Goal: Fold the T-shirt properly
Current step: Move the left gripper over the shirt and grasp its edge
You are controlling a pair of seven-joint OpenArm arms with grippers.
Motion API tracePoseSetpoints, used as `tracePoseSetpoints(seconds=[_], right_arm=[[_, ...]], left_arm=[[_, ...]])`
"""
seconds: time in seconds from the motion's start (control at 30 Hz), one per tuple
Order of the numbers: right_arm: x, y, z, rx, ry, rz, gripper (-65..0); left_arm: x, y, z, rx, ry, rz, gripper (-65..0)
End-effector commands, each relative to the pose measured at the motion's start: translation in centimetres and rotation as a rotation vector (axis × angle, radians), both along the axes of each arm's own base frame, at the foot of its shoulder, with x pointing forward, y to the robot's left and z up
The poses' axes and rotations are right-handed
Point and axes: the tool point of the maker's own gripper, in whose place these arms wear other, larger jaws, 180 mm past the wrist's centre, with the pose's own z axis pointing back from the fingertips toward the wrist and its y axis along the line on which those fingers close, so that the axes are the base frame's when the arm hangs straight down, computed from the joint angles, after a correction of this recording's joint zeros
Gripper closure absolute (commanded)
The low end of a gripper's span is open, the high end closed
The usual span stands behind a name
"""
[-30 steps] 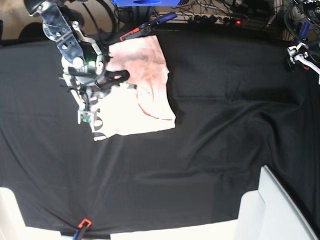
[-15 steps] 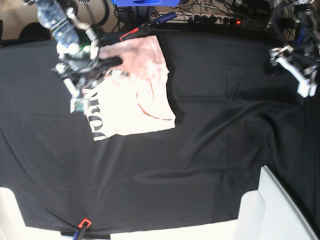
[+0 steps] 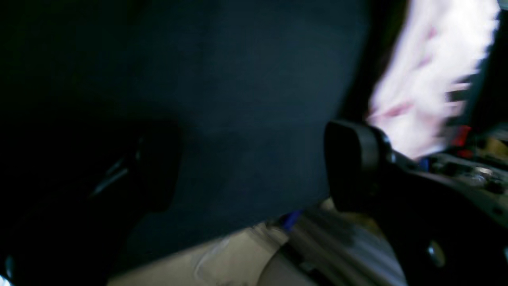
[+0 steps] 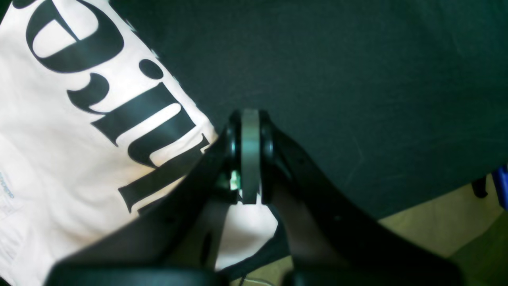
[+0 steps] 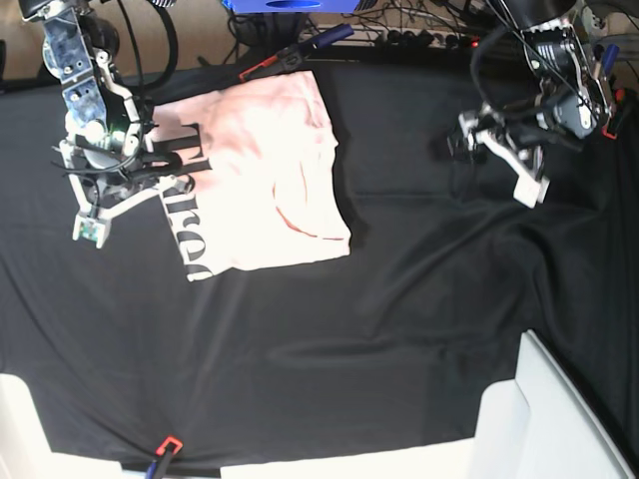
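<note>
the pale pink cotton t-shirt (image 5: 262,175) with black lettering lies folded into a rough rectangle at the far left of my black-clothed counter (image 5: 399,299), the lettered strip along its left edge. my right fingers (image 4: 250,131) are pressed together with nothing between them, at the shirt's left edge near the lettering. my left fingers (image 3: 349,159) stand wide apart and hold nothing, over bare black cloth at the far right, well apart from the shirt; that wrist view is blurred.
</note>
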Motion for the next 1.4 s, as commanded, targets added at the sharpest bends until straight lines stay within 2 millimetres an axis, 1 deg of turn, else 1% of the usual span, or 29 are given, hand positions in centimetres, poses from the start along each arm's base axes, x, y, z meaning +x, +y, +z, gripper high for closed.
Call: tracePoseSetpoints(seconds=[0.0, 0.13, 0.2, 0.33, 0.37, 0.4, 0.47, 0.53, 0.57, 0.6, 0.63, 0.7, 0.77, 0.87, 0.93, 0.97, 1.07, 1.17, 1.27, 1.37], right_arm=[[0.6, -0.3, 0.6, -0.016, -0.026, 0.007, -0.3], [0.0, -0.5, -0.6, -0.025, 0.011, 0.013, -0.1], [-0.3, -0.8, -1.3, -0.034, 0.034, 0.008, 0.0], [-0.5, -0.9, -1.6, -0.037, 0.043, 0.007, 0.0], [-0.5, -0.9, -1.6, -0.037, 0.043, 0.007, 0.0], [-0.5, -0.9, -1.6, -0.037, 0.044, 0.006, 0.0], [-0.5, -0.6, -1.6, -0.033, 0.046, 0.010, 0.0], [-0.7, -0.6, -1.7, -0.033, 0.049, 0.010, 0.0], [-0.7, -0.6, -1.7, -0.033, 0.051, 0.010, 0.0], [-0.7, -0.6, -1.7, -0.033, 0.051, 0.010, 0.0], [-0.8, -0.7, -1.8, -0.033, 0.052, 0.009, 0.0], [-1.1, -0.7, -1.9, -0.033, 0.059, 0.008, 0.0], [-1.4, -0.7, -2.1, -0.033, 0.065, 0.008, 0.0], [-1.8, -0.6, -2.3, -0.033, 0.075, 0.011, 0.0], [-2.0, -0.5, -2.4, -0.031, 0.078, 0.012, 0.0], [-2.0, -0.5, -2.4, -0.031, 0.079, 0.012, 0.0], [-2.1, -0.5, -2.4, -0.031, 0.082, 0.012, 0.0], [-2.6, -0.5, -2.7, -0.030, 0.091, 0.012, 0.0], [-2.7, -0.5, -2.7, -0.031, 0.091, 0.012, 0.0], [-2.7, -0.5, -2.7, -0.030, 0.093, 0.012, 0.0]], left_arm=[[1.1, 0.1, 1.1, -0.001, -0.051, -0.010, -55.6], [1.8, -1.4, 2.0, -0.013, -0.086, -0.053, -54.8], [1.8, -2.1, 2.0, -0.021, -0.086, -0.071, -54.8], [2.3, -4.0, 2.1, -0.049, -0.095, -0.107, -54.4], [2.4, -4.3, 2.1, -0.055, -0.097, -0.107, -52.9], [2.4, -4.8, 2.1, -0.070, -0.099, -0.101, -49.7], [2.9, -5.8, 2.1, -0.101, -0.108, -0.091, -39.8], [2.9, -6.9, 1.8, -0.130, -0.099, -0.096, -31.7], [3.3, -7.5, 2.0, -0.154, -0.105, -0.092, -29.4], [3.5, -8.1, 2.1, -0.179, -0.110, -0.088, -28.7], [3.7, -8.4, 2.2, -0.205, -0.115, -0.080, -29.9], [3.9, -8.8, 2.4, -0.257, -0.124, -0.063, -34.8], [3.9, -9.1, 2.4, -0.295, -0.124, -0.049, -42.2], [4.3, -9.1, 2.4, -0.307, -0.126, -0.040, -56.1], [4.3, -9.3, 2.1, -0.320, -0.114, -0.037, -63.2], [4.3, -9.4, 1.8, -0.328, -0.105, -0.034, -65.0], [4.2, -9.7, 1.1, -0.351, -0.078, -0.023, -65.0], [4.5, -10.1, 0.7, -0.346, -0.070, -0.025, -65.0], [4.6, -11.9, 0.0, -0.313, -0.063, -0.087, -65.0], [4.7, -14.2, 0.0, -0.310, -0.078, -0.147, -65.0]])
